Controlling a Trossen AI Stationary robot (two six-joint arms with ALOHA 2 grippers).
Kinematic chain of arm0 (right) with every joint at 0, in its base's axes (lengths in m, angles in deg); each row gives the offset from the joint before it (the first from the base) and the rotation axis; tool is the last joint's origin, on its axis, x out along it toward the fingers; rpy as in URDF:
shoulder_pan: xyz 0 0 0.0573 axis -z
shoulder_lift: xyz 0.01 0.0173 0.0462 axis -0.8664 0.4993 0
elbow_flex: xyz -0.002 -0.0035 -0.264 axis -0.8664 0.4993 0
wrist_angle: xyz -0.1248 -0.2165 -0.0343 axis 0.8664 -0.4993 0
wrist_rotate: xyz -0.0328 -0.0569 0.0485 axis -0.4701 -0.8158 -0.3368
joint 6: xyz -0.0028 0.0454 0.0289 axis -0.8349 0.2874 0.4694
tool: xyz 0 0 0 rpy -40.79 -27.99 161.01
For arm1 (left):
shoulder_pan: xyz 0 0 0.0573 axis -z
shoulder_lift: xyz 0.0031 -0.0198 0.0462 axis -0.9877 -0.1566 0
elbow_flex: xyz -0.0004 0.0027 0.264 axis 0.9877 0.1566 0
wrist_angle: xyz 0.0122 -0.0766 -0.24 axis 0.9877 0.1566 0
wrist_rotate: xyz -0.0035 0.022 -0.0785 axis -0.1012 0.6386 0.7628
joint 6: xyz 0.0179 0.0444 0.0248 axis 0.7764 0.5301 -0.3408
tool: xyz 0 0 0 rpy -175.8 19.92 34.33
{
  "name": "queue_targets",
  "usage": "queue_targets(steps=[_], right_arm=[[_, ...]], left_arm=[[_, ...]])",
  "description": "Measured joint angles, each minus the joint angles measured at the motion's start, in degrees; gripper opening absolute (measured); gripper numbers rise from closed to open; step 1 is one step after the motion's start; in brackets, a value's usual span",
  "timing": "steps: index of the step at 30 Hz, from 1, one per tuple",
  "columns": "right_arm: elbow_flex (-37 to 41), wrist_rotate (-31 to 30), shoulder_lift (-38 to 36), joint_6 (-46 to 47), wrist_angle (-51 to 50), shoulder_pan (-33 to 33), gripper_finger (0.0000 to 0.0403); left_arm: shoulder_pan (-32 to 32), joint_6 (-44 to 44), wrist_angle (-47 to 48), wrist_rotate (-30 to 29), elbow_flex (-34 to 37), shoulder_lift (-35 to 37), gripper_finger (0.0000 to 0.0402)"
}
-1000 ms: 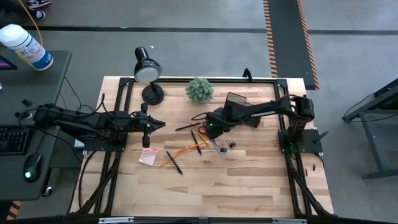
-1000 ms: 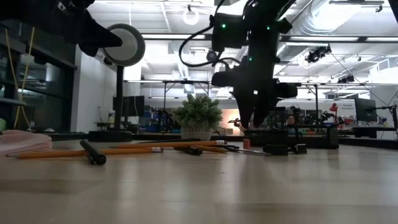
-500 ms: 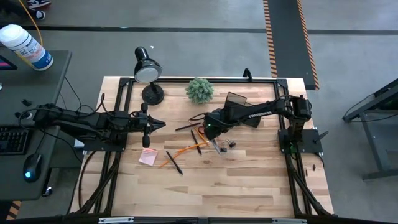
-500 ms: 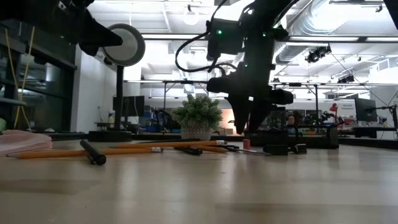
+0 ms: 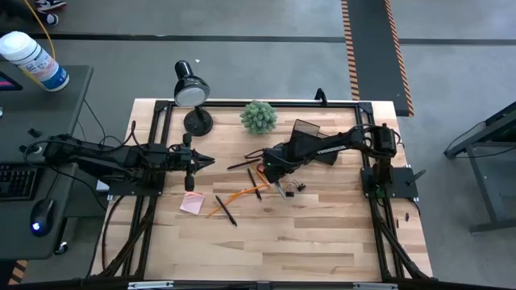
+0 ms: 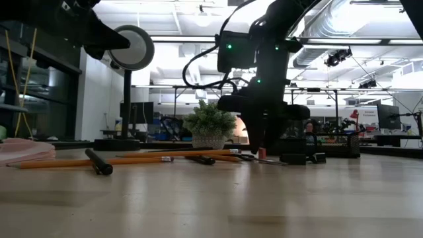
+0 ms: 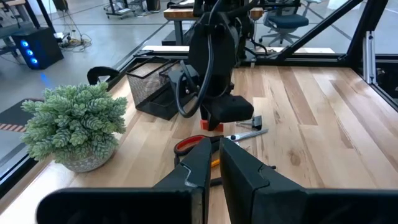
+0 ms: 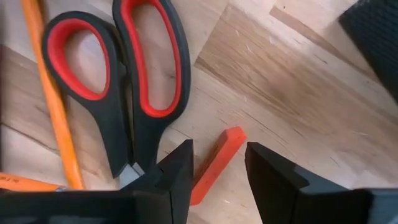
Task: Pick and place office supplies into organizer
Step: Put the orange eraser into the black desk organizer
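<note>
The red-handled scissors (image 8: 124, 81) lie flat on the table at mid-table, beside an orange pencil (image 8: 50, 93) and a small red-orange stick (image 8: 217, 162). My right gripper (image 8: 217, 171) is open, low over the table. Its fingers stand on either side of the stick's near end and beside the scissors' blades; I see no touch. It also shows in the high view (image 5: 272, 171) and the low view (image 6: 259, 149). The black mesh organizer (image 7: 152, 93) stands behind it, partly under the right arm (image 5: 310, 133). My left gripper (image 5: 203, 161) is shut and empty, held above the table's left part.
A pink sticky-note pad (image 5: 192, 203), orange pencils (image 5: 238, 193), a black pen (image 5: 226, 210) and tiny dark clips (image 5: 295, 188) lie at mid-table. The green plant (image 5: 259, 116) and black desk lamp (image 5: 191, 93) stand at the far edge. The near half of the table is bare wood.
My right gripper has gone down and a little toward the table's left edge, onto the spot beside the scissors, and has stayed open. The things on the table have not moved.
</note>
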Motion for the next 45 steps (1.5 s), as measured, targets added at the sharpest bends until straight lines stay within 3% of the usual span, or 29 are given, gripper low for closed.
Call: queue_targets(steps=[9,21,32,40,45], right_arm=[[0.0,0.0,0.0,-3.6,1.0,0.0,0.0015],[-3.1,-1.3,-0.4,-8.8,-3.1,0.2,0.0011],[-17.6,-17.9,-0.6,-20.9,-28.2,2.5,0.0007],[-14.5,-17.9,-0.6,-33.9,-28.2,6.2,0.0011],[-12.5,-19.7,-0.6,-35.7,-27.8,7.6,0.0026]], left_arm=[[0.0,0.0,0.0,0.1,0.0,0.0,0.0024],[0.0,0.0,0.0,0.1,0.0,0.0,0.0024],[0.0,0.0,0.1,0.1,0.0,0.0,0.0023],[0.0,-0.1,0.6,0.1,0.0,0.0,0.0024],[0.0,-0.1,0.6,0.1,0.0,0.0,0.0024]])
